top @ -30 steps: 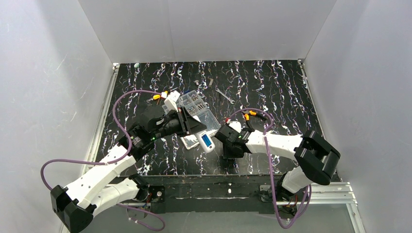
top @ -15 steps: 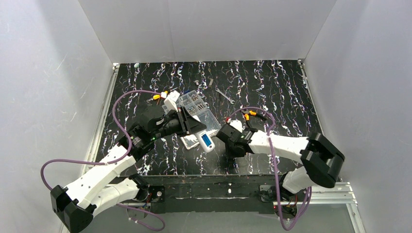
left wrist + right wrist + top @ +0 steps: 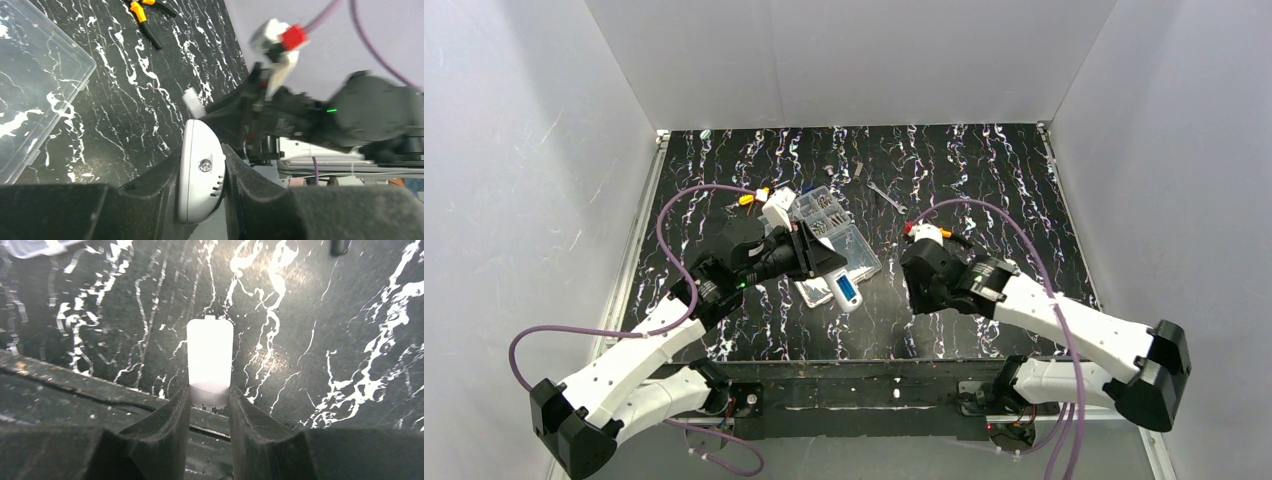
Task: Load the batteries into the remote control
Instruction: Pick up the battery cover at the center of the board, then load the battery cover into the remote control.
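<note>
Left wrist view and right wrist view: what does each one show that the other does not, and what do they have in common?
Only the left wrist view shows the left gripper shut on the end of the white remote control, the orange-handled pliers and the right arm. Only the right wrist view gives a close look at the small white cover piece clamped in the right gripper. Both show the black, white-veined table.

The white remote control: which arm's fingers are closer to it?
Left. The left fingers clamp the remote control between them; the right fingers are off to its right, holding a small white cover.
</note>
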Robot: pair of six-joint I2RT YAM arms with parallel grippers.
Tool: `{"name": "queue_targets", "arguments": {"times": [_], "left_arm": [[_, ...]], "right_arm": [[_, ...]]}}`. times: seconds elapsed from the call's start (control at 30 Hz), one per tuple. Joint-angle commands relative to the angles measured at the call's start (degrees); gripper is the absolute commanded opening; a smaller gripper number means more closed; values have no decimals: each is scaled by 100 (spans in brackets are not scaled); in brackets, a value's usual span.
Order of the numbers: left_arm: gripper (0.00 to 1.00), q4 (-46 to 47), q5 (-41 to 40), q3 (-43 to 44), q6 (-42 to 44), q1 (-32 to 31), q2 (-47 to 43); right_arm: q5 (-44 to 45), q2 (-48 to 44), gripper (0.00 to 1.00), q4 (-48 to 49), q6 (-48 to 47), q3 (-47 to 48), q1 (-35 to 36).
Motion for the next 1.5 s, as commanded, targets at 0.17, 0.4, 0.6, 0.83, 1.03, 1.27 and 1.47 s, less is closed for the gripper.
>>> {"name": "queue_targets", "arguments": {"times": [0.17,0.4,0.6,0.83,1.03,1.27,1.47], "left_arm": [[0,683,51,96,260,36,197],[0,2182,13,-326,-260,30,619],[0,2784,38,-409,-695,33,953],[0,2986,103,-519,-1150,7,1083],[0,3034,-453,-827,-982,-119,919],[0,2810,-716,-872,-1029,-122,866],[0,2864,-915,-952,-1249,-122,887]], "right_arm": [[-1014,-703,36,-1082,-1366,1518,-25],[-1891,-527,36,-1426,-2112,2406,-29],[-2246,-185,36,-1381,-2435,2957,-31],[-2218,191,35,-1591,-2741,3359,-26],[-2077,444,35,-1692,-2948,3586,-26],[-2080,779,35,-1517,-3041,3690,-28],[-2076,1046,35,-1454,-3052,3736,-32]]}}
